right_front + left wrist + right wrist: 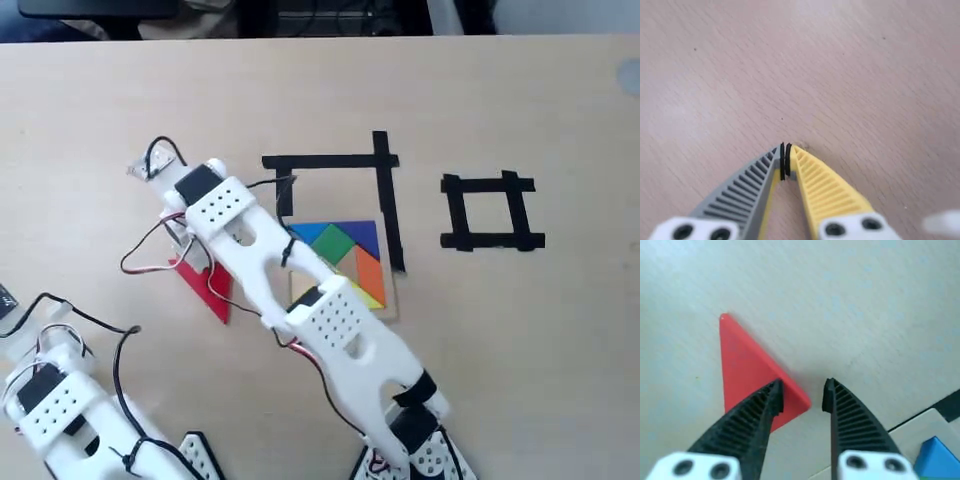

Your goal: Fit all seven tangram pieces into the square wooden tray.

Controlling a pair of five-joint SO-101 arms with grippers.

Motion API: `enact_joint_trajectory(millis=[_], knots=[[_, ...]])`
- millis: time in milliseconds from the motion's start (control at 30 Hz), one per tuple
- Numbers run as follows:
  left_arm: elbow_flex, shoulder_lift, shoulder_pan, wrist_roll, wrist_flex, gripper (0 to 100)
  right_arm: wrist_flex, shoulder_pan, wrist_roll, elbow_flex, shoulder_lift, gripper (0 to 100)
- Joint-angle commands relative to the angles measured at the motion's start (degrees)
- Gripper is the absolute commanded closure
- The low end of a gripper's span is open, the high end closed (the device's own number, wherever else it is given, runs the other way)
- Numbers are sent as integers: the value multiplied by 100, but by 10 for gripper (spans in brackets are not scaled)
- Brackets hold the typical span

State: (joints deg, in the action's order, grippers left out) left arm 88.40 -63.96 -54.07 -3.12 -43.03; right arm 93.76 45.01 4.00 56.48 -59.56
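Observation:
A red triangle (747, 370) lies flat on the table, left of the square wooden tray (391, 306). My right gripper (802, 394) is open low over the triangle's far right corner: one finger (771, 397) lies over the red piece and the other is over bare table beside it. In the high view the right arm (300, 290) stretches across the tray toward the red triangle (212, 292). The tray holds blue, green, purple and orange pieces (345, 245). My left gripper (785, 161) is shut on nothing over bare table.
Black tape lines (330, 161) frame the tray's far and right sides, and a black tape square (490, 212) lies farther right. The left arm (50, 400) sits at the table's near left corner. A blue piece (935, 455) shows at the tray's corner.

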Motion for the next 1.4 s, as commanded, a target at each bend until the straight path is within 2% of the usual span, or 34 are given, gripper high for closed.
enact_joint_trajectory(millis=[0, 267, 367, 400, 467, 533, 700, 800, 867, 967, 1167, 1367], knots=[[-22, -70, 40, -70, 97, 949, 404, 158, 62, 646, 31, 859], [-22, -70, 40, -70, 97, 949, 695, -70, 62, 936, 136, 859], [-57, -70, 101, -70, 70, 949, 738, -387, 62, 971, 382, 864], [-75, -79, 268, -70, 88, 952, 747, -545, 62, 945, 532, 866], [-136, -79, 1103, -70, 53, 954, 747, -914, 97, 813, 971, 900], [-127, -79, 1956, -62, 53, 954, 747, -1310, 141, 523, 1569, 987], [-171, -79, 3292, 26, 44, 954, 721, -2251, 607, -989, 3169, 987], [-136, -79, 3908, 721, 97, 954, 695, -2971, 888, -1771, 4004, 988], [-145, -70, 4180, 1222, 255, 954, 510, -3473, 1029, -2290, 4435, 988], [-145, -26, 4409, 1556, 563, 954, -35, -4000, 1363, -3380, 4716, 988], [-119, 0, 4646, 1925, 1064, 955, -1468, -4448, 1820, -5156, 4778, 988], [-268, 651, 4857, 1987, 1081, 971, -1820, -4659, 1829, -5534, 4752, 988]])
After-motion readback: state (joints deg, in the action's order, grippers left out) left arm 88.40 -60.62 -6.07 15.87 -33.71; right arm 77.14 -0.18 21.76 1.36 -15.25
